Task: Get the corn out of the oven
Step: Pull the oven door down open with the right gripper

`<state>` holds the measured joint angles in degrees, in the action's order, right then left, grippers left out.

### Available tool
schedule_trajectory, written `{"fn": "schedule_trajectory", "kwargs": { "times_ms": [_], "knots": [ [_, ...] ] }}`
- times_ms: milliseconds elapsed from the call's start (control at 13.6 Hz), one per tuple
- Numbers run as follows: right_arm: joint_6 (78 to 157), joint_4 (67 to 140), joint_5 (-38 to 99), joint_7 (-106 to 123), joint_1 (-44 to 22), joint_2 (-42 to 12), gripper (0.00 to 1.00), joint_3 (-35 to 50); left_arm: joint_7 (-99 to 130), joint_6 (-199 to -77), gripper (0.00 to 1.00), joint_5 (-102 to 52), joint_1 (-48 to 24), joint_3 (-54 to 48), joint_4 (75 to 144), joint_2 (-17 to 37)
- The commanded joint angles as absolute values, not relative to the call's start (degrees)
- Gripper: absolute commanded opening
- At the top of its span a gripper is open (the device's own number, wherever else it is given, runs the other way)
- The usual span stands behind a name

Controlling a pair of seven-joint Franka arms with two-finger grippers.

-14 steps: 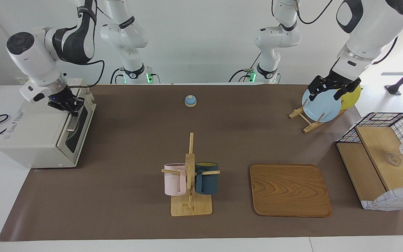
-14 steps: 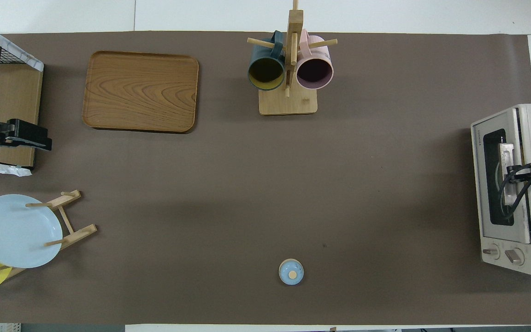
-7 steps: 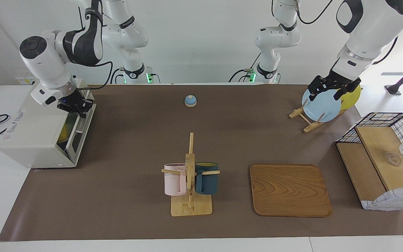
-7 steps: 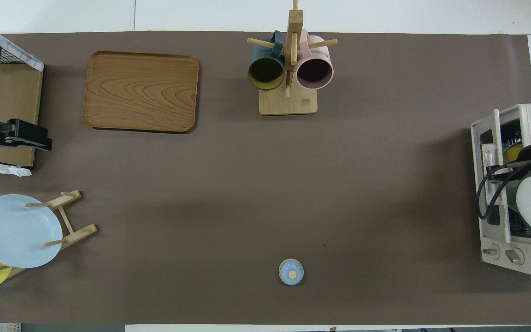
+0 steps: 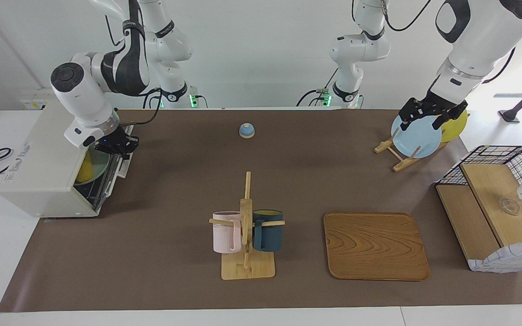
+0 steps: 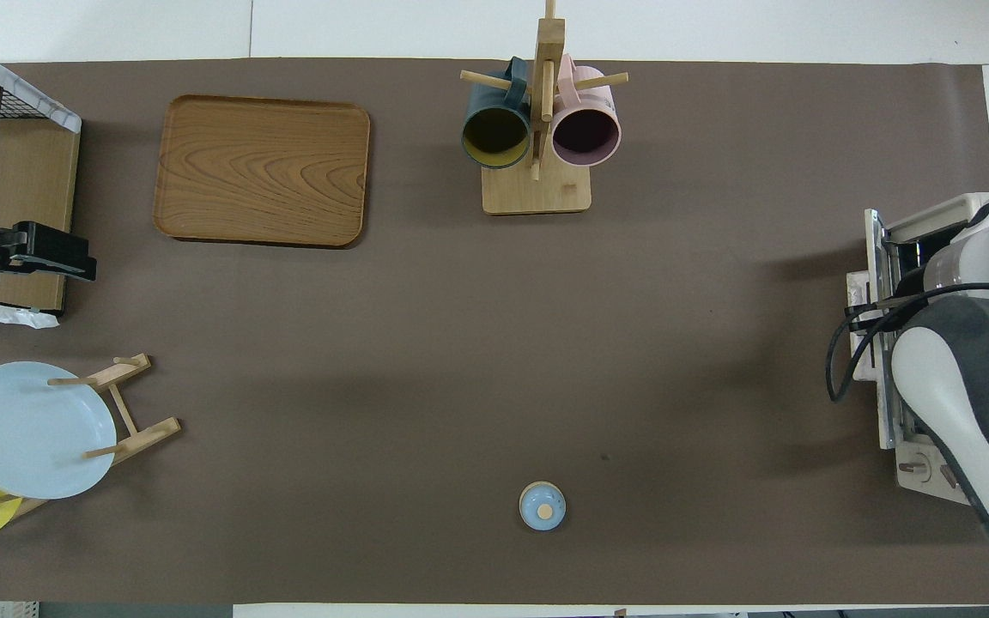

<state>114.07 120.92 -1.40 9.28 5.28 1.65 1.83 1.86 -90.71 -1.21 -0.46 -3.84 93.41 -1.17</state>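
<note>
The cream-white oven (image 5: 39, 174) stands at the right arm's end of the table, and it also shows in the overhead view (image 6: 928, 225). Its door (image 5: 117, 174) hangs partly open, tilted outward. Inside, the yellow corn (image 5: 86, 168) lies on a pale green plate (image 5: 101, 164). My right gripper (image 5: 119, 147) is at the door's upper edge, shut on the door handle, which it hides. In the overhead view the right arm (image 6: 967, 378) covers the oven's inside. My left gripper (image 5: 429, 117) waits high up near the basket shelf.
A blue and a yellow plate (image 5: 456, 124) stand in a wooden rack. A wire-and-wood basket shelf (image 5: 496, 203), a wooden tray (image 5: 374, 246), a mug tree with a pink and a dark blue mug (image 5: 246, 231), and a small blue bell (image 5: 247, 130) are on the brown mat.
The right gripper has pulled the oven door from shut to partly open, moving out from the oven toward the table's middle. The corn and green plate came into view. The left arm has not moved.
</note>
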Motion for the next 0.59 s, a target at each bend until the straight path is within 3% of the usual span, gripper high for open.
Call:
{"fn": "schedule_trajectory", "kwargs": {
  "times_ms": [0,516],
  "knots": [
    [126.54,123.83,-3.69,8.71,5.46,-3.43,0.00,0.97,2.11,-90.97,1.00,-0.18,-0.79,-3.69,94.04,-1.58],
    [129.90,126.73,-3.69,7.12,4.04,-3.95,0.00,0.97,2.11,-91.05,1.00,-0.18,-0.88,-3.69,94.04,-1.58]
  ]
}}
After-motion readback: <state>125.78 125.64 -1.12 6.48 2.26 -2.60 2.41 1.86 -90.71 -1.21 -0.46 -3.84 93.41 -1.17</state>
